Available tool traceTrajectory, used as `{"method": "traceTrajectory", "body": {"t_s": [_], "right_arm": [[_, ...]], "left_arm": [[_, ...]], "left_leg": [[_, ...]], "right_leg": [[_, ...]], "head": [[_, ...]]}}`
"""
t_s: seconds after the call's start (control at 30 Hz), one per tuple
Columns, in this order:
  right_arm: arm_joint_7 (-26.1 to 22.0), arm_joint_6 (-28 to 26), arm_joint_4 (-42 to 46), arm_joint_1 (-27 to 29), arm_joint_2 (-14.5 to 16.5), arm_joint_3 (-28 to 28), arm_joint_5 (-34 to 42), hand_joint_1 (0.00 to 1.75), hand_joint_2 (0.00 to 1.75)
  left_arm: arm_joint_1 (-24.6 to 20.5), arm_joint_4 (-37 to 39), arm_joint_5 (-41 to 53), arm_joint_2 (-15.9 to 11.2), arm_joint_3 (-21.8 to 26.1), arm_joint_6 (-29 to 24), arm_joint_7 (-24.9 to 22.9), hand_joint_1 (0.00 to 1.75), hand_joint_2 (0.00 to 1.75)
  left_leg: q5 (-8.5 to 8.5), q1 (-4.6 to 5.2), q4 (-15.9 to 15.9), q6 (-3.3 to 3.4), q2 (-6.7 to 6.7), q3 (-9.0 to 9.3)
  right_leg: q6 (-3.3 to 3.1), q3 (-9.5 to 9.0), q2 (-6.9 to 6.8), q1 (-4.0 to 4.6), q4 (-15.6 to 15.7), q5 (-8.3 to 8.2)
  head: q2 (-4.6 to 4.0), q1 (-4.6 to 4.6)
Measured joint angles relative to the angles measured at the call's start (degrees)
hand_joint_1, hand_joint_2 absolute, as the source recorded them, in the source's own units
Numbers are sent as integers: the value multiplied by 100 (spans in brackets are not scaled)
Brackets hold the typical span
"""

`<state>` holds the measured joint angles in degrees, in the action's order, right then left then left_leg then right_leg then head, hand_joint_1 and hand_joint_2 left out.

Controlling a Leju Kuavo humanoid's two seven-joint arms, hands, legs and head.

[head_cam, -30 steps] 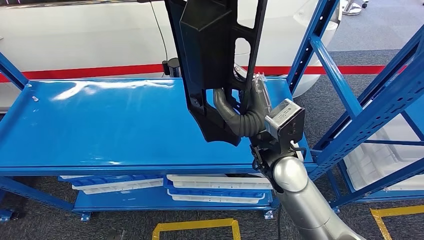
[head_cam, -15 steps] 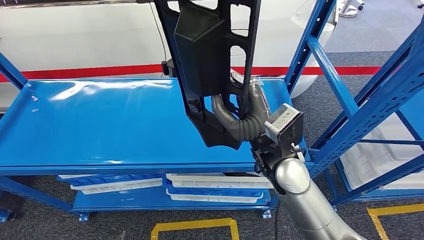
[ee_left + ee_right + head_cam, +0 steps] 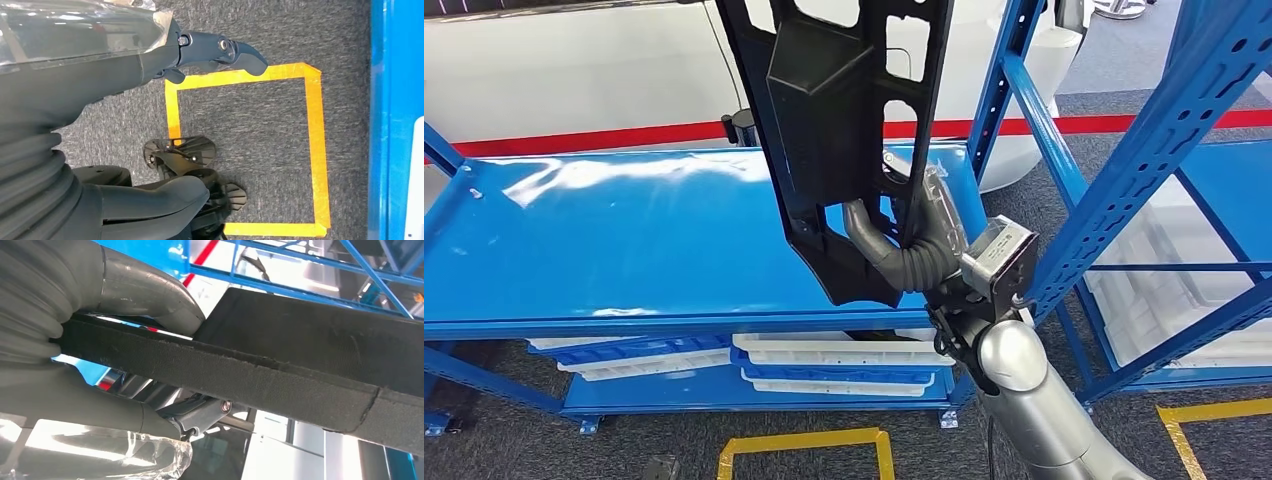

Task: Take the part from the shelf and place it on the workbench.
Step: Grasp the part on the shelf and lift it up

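A long black plastic part [image 3: 834, 130] with cut-outs stands nearly upright above the right end of the blue shelf. My right hand [image 3: 914, 235] grips it near its lower end, thumb through an opening and fingers behind the edge. The right wrist view shows the part's rough black edge [image 3: 300, 365] crossing in front of my right hand [image 3: 145, 290], which is wrapped around it. My left hand [image 3: 100, 70] hangs over the carpet with its fingers apart and holds nothing.
Blue rack uprights [image 3: 1124, 170] stand close on the right. White trays [image 3: 834, 360] lie on the lower level under the shelf. A yellow tape square [image 3: 799, 445] [image 3: 315, 150] marks the grey carpet. A white car [image 3: 574, 70] and a red strip are behind the shelf.
The whole picture has shifted left, so the camera has turned. Within it the part has come down a little and leans further left, still in my right hand.
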<state>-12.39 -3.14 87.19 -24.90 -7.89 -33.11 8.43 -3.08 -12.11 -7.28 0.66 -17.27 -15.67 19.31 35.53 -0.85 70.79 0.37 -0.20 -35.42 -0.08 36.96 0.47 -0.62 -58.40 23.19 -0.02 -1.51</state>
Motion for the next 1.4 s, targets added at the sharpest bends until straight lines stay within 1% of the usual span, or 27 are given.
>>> {"method": "traceTrajectory", "body": {"t_s": [0.07, 0.13, 0.23, 0.27, 0.3, 0.37, 0.4, 0.43, 0.47, 0.5, 0.57, 0.63, 0.7, 0.77, 0.8, 0.87, 0.9, 0.93, 0.97, 1.0, 1.07, 1.13, 1.17, 1.23, 1.3, 1.33, 1.4], "right_arm": [[-4, 39, 37, 13, 1, 4, -11, 175, 175], [-11, 68, 75, 12, -1, 5, -17, 175, 175], [-16, 101, 90, 20, -10, 3, -25, 175, 175], [-17, 114, 92, 20, -17, 4, -27, 175, 175], [-17, 129, 92, 17, -26, 4, -29, 175, 175], [-18, 163, 93, 21, -43, 1, -27, 175, 175], [-17, 185, 93, 29, -50, -5, -24, 175, 175], [-17, 213, 92, 37, -57, -13, -18, 175, 175], [-17, 243, 91, 41, -62, -23, -8, 175, 175], [-17, 273, 90, 41, -65, -36, 2, 175, 175], [-20, 326, 89, 33, -67, -64, 23, 175, 175], [-28, 361, 90, 27, -63, -89, 33, 175, 175], [-37, 373, 91, 29, -61, -106, 42, 175, 175], [-59, 379, 91, 31, -59, -120, 46, 175, 175], [-79, 383, 96, 32, -55, -126, 38, 175, 175], [-129, 388, 110, 36, -50, -137, -3, 175, 175], [-151, 388, 117, 45, -51, -142, -25, 175, 175], [-172, 390, 120, 60, -53, -149, -42, 175, 175], [-194, 399, 120, 82, -56, -155, -53, 175, 175], [-215, 418, 120, 106, -62, -161, -66, 175, 175], [-258, 473, 126, 141, -71, -173, -96, 175, 175], [-293, 517, 150, 156, -73, -186, -116, 175, 175], [-305, 533, 161, 160, -72, -196, -117, 175, 175], [-316, 554, 169, 169, -75, -224, -119, 175, 175], [-322, 560, 170, 178, -91, -253, -115, 175, 175], [-323, 561, 170, 189, -100, -261, -112, 175, 175], [-333, 562, 172, 236, -116, -269, -97, 175, 175]], "left_arm": [[-14, 0, -7, -10, -1, 0, 2, 0, 175], [-30, 0, -18, -19, -7, 3, 8, 0, 175], [-36, 0, -32, -18, -21, 7, 13, 0, 175], [-41, -1, -35, -18, -23, 8, 12, 0, 175], [-46, -1, -38, -17, -24, 10, 11, 0, 175], [-56, -2, -42, -11, -26, 19, 9, 0, 175], [-56, -2, -46, -5, -28, 24, 7, 0, 175], [-55, -1, -52, 1, -30, 27, 5, 0, 175], [-54, -1, -60, 6, -31, 29, 4, 0, 175], [-54, 0, -73, 9, -31, 30, 4, 0, 175], [-54, -1, -95, 10, -30, 45, 4, 0, 175], [-52, -1, -105, 9, -29, 68, 7, 0, 175], [-42, 0, -109, 7, -28, 79, 10, 0, 175], [-26, 1, -111, 0, -28, 81, 13, 0, 175], [-18, 2, -111, -2, -29, 81, 14, 0, 175], [-10, 2, -111, -3, -30, 81, 16, 0, 175], [-9, 2, -111, -2, -31, 81, 16, 0, 175], [-8, 2, -111, -1, -31, 81, 17, 0, 175], [-8, 2, -116, -1, -31, 80, 17, 0, 175], [-9, 2, -131, -2, -31, 79, 15, 0, 175], [-15, 2, -169, -5, -31, 68, 8, 0, 175], [-30, 2, -192, -13, -31, 56, 7, 0, 175], [-35, 2, -198, -16, -31, 50, 11, 0, 175], [-29, 3, -213, -15, -31, 38, 21, 0, 175], [-25, 3, -223, -13, -27, 27, 37, 0, 175], [-26, 3, -223, -13, -25, 23, 46, 0, 175], [-25, 2, -223, -11, -21, 22, 64, 0, 175]], "left_leg": [[-281, 42, -764, 129, 5, 493], [-392, 101, -1278, 202, 22, 796], [-526, 154, -1405, 252, 44, 744], [-615, 145, -1459, 282, 56, 712], [-718, 127, -1513, 306, 69, 662], [-883, 110, -1559, 322, 84, 540], [-950, 109, -1553, 315, 92, 453], [-1012, 108, -1545, 305, 97, 365], [-1070, 106, -1533, 294, 102, 278], [-1123, 100, -1514, 279, 106, 191], [-1200, 92, -1452, 231, 106, 45], [-1265, 103, -1379, 171, 99, -56], [-1342, 113, -1350, 111, 94, -103], [-1309, 96, -1302, 51, 77, -163], [-1155, 84, -1182, 18, 62, -225], [-620, 63, -621, -46, 37, -423], [-376, 53, -249, -71, 33, -522], [-241, 44, 64, -85, 32, -582], [-236, 37, 231, -89, 32, -568], [-338, 31, 199, -83, 32, -454], [-595, 27, -412, -39, 24, 71], [-616, 49, -1167, 22, 5, 607], [-576, 72, -1373, 52, -3, 732], [-616, 108, -1461, 133, 2, 717], [-745, 105, -1501, 234, 31, 634], [-823, 96, -1518, 276, 47, 568], [-966, 103, -1514, 328, 61, 397]], "right_leg": [[8, 67, 8, 42, 0, -79], [62, 96, 2, 47, 10, -156], [185, 115, -26, 15, 54, -270], [195, 162, -29, 19, 20, -219], [183, 230, -30, 26, -108, -75], [132, 416, -31, 22, -691, 417], [137, 488, -32, 10, -1067, 624], [174, 513, -32, -1, -1360, 729], [234, 461, -33, -10, -1501, 736], [307, 304, -35, -18, -1431, 658], [398, -276, -39, -31, -728, 527], [354, -767, -32, -13, -12, 591], [260, -855, -26, 13, 174, 639], [146, -765, -35, -22, 155, 564], [76, -711, -39, -42, 161, 512], [-14, -589, -45, -52, 161, 394], [-30, -514, -47, -48, 158, 332], [-29, -441, -47, -43, 155, 272], [-21, -370, -47, -37, 153, 217], [-8, -303, -46, -34, 152, 162], [33, -193, -42, -32, 149, 63], [100, -128, -39, -13, 149, -27], [144, -115, -43, -10, 152, -69], [232, -98, -52, -13, 176, -155], [251, -5, -48, -25, 65, -42], [224, 87, -46, -26, -134, 151], [173, 323, -44, -32, -872, 673]], "head": [[0, -3], [0, -8], [0, -2], [0, -5], [0, -9], [0, -22], [0, -25], [0, -26], [0, -25], [0, -25], [0, -25], [1, -22], [1, -15], [0, -11], [0, -7], [0, 5], [0, 7], [0, 8], [0, 8], [0, 8], [0, 10], [0, 3], [0, -2], [0, -14], [0, -19], [0, -22], [0, -28]]}}
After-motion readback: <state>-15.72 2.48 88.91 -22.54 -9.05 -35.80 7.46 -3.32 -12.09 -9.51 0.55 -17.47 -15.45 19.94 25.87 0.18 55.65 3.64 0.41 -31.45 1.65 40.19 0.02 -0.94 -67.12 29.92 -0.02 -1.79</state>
